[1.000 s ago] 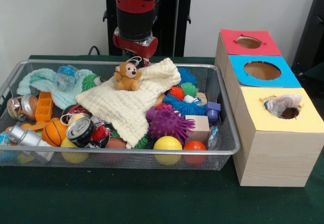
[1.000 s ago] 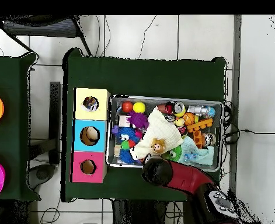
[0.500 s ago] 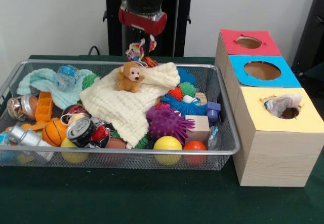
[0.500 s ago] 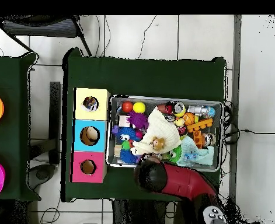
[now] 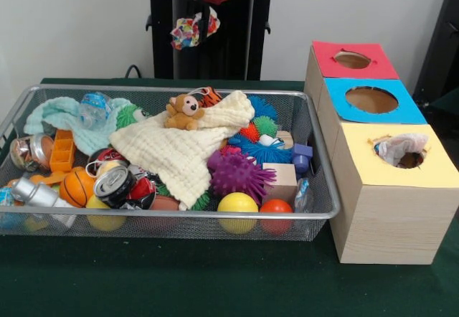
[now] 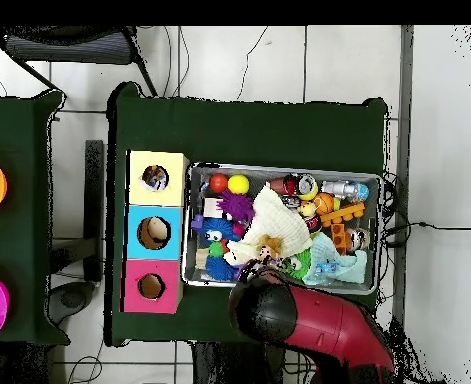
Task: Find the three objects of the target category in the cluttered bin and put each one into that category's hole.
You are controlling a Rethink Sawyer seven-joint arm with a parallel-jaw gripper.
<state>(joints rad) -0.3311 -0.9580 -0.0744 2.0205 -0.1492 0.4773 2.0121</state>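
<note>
My gripper [image 5: 197,12] is high above the back edge of the wire-mesh bin [image 5: 319,152], near the top of the front view. It is shut on a dotted cloth piece [image 5: 192,31], which hangs bunched below it, clear of the bin. In the overhead view the arm's head [image 6: 264,305] hides the gripper and this cloth; the bin's rim [image 6: 279,167] shows. Another white cloth piece [image 5: 398,145] sits in the ragged hole [image 5: 412,161] of the yellow-topped box [image 5: 391,181]. A third dotted cloth does not show.
The bin holds a cream waffle cloth [image 5: 176,152] with a small brown plush toy [image 5: 183,111] on it, a mint-green cloth [image 5: 61,113], spiky balls [image 5: 237,173], cans and balls. The blue-topped box [image 5: 371,100] and the red-topped box [image 5: 351,60] stand behind the yellow one.
My gripper has risen from the bin's back edge with the dotted cloth in it. The cream cloth's far corner has settled, and an orange striped thing now shows behind the plush toy.
</note>
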